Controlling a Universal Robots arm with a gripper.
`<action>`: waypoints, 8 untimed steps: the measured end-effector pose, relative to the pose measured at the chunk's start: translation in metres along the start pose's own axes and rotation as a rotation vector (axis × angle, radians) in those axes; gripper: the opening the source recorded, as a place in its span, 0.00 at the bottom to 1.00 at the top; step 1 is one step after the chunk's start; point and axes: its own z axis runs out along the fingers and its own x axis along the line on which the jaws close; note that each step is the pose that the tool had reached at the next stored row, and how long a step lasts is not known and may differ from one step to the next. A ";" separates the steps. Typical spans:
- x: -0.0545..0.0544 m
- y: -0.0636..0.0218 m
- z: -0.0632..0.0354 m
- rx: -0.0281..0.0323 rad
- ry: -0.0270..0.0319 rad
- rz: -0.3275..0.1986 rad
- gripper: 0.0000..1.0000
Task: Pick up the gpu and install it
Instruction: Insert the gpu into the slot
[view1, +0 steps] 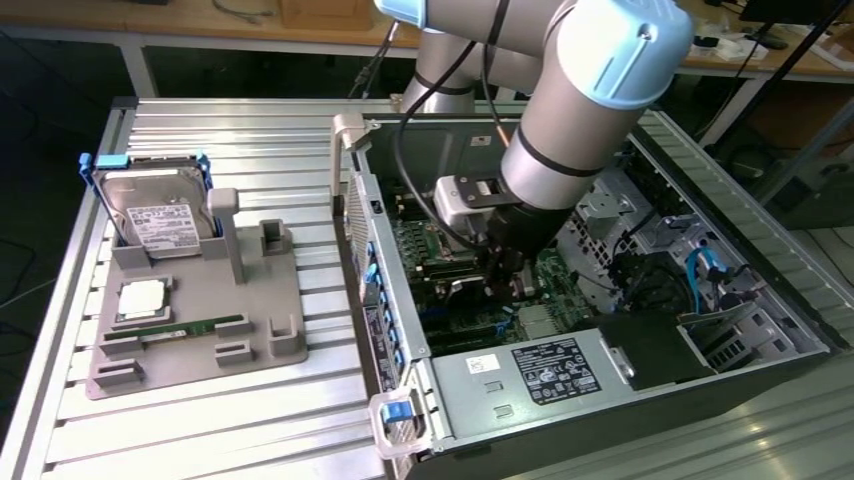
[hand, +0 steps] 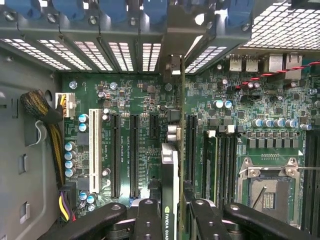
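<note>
The hand (hand: 176, 214) is clamped on the gpu (hand: 169, 170), holding it on edge over the motherboard (hand: 125, 140). Both are inside the open computer case (view1: 747, 300), which lies on the tabletop (view1: 240, 420) towards the exterior view's right edge.

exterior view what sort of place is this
Probably a robotics lab's PC-assembly bench: an open computer case on a slatted metal table, a grey fixture holding a hard drive, wooden workbenches behind.

- gpu (hand: 169, 192): matt black plastic face, pale metal edge.
- gripper (hand: 175, 214): smooth, matt black fingers.
- motherboard (hand: 125, 100): glossy green board.
- computer case (view1: 400, 150): dull grey sheet metal.
- table (view1: 227, 430): ribbed bare aluminium.
- holder (view1: 267, 300): matt grey plastic.
</note>
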 end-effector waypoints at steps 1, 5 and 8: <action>0.000 0.0001 0.0000 0.0002 0.0000 0.000 0.27; 0.000 0.0004 0.0000 0.0002 0.0000 0.000 0.27; 0.000 0.0004 0.0000 0.0002 0.0001 0.000 0.27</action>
